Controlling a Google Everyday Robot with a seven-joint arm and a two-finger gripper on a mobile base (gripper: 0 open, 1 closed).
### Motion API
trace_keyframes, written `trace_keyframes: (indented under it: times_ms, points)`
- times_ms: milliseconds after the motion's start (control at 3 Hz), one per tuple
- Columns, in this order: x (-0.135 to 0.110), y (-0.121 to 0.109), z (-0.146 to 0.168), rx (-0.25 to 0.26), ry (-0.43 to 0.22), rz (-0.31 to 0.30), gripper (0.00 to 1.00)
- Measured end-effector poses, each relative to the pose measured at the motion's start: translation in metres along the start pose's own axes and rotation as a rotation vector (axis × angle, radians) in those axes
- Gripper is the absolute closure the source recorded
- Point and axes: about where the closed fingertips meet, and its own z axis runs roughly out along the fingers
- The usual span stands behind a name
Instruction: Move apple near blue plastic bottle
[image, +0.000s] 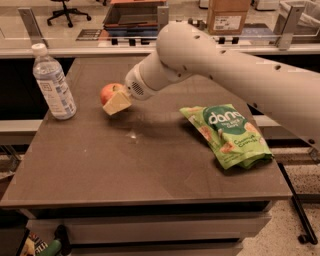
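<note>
Camera view, claw (113, 98) gripping apple (108, 91) over table (125, 165), blue plastic bottle (54, 82) upright nearby

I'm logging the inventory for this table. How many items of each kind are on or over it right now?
blue plastic bottle: 1
apple: 1, held in the gripper, whose jaws are shut on it, just right of the bottle
green snack bag: 1
Total: 3

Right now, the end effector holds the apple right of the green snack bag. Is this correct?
No. The camera view shows the end effector holding the apple left of the green snack bag; the blue plastic bottle stands farther left.
</note>
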Motion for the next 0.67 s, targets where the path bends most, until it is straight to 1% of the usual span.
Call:
trace_keyframes:
  times_ms: [333,667]
  points:
    - [-0.004,0.035,0.015,-0.038,0.012,-0.011,1.00]
    - [-0.010,0.070,0.027,-0.075,0.008,-0.038,1.00]
